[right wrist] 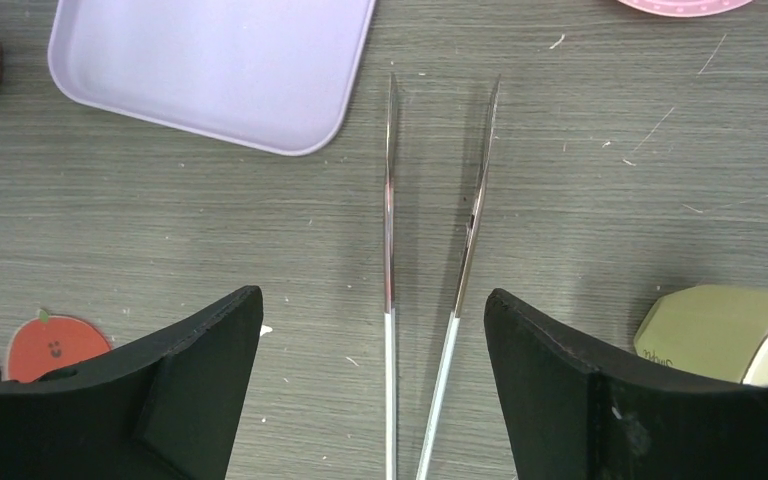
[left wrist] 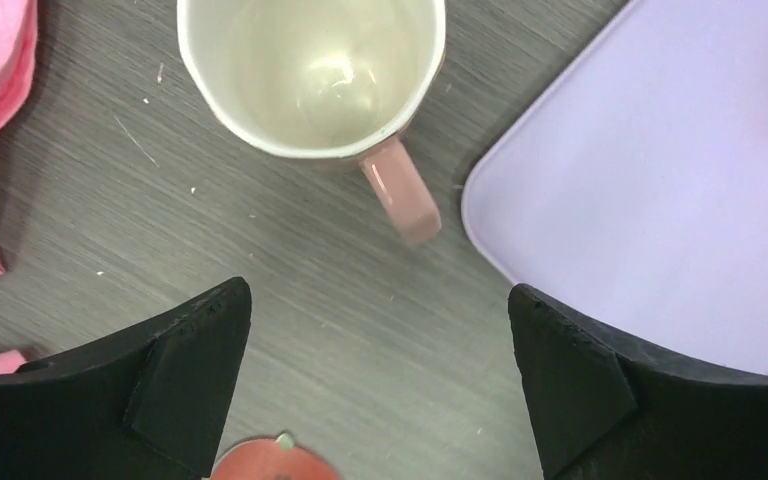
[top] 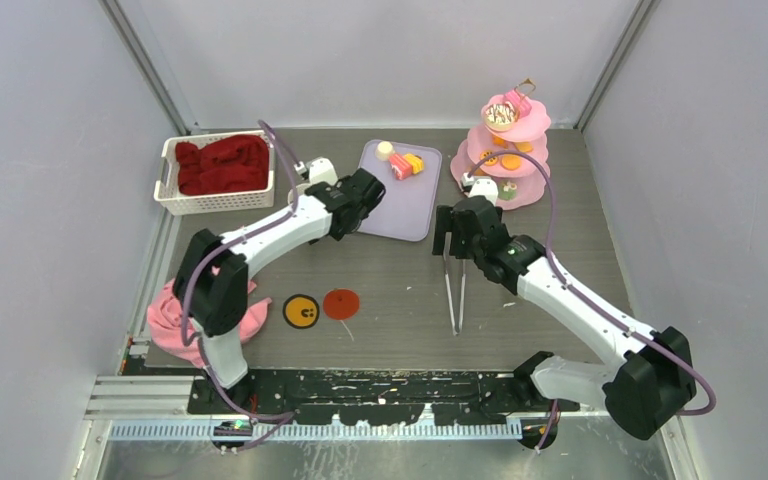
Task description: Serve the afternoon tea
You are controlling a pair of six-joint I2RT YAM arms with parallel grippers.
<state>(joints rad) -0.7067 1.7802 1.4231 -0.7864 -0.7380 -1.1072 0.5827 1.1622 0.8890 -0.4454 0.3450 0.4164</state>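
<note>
Counted on the grey wood-grain surface (top: 400, 290): one lavender rectangular plastic tray (top: 400, 210) carrying three small toy food pieces (top: 401, 168) in cream, pink and yellow. Also one pink three-tier cake stand (top: 535, 128) at far right, with a brown-topped toy donut (top: 502, 114) on the top tier and orange toy pieces (top: 510, 161) on the middle tier, exact number not readable. Found one cream ceramic mug with a pink handle (left wrist: 312, 75), upright and empty, near a rounded corner of the tray, handle turned toward it, not touching. Noted one pair of long metal tweezers (top: 455, 290), one orange round coaster (top: 301, 311), one red round coaster (top: 340, 303), one white slotted basket (top: 165, 180) holding a red cloth (top: 222, 165), and one crumpled pink cloth (top: 175, 318). Found the left hand (left wrist: 380, 300) extended forward and tilted down between mug and tray edge, fingers wide apart, gripping nothing. Found the right hand (right wrist: 373, 300) pointed down over the tweezers, fingers apart, straddling both blades and clear of them.
</note>
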